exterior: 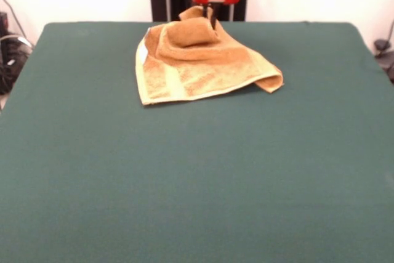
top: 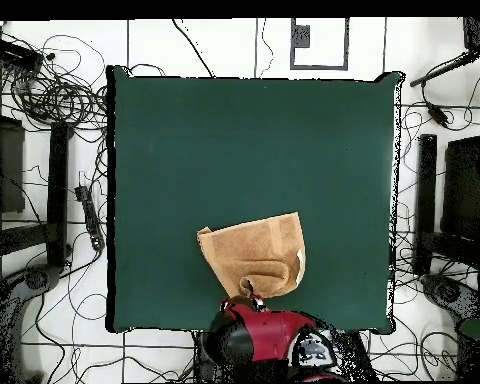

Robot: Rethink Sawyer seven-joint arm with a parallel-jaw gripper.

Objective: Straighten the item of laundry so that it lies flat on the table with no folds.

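The orange-yellow towel (exterior: 203,69) lies crumpled at the far middle of the dark green table (exterior: 184,183), close to the robot's side. One part of it is pulled up and folded over into a hump under my gripper (exterior: 211,15), which looks shut on that raised edge. The rest spreads toward the camera, with a curled corner at the right. In the overhead view the towel (top: 254,250) lies near the bottom edge of the table (top: 184,150), with my gripper (top: 255,296) at its lower edge. A white tag (top: 302,263) shows on its right edge.
The red and black arm (top: 269,335) reaches over the table's near-robot edge. Cables and dark stands (top: 59,180) lie on the floor to the left, and more equipment (top: 454,200) stands to the right of the table.
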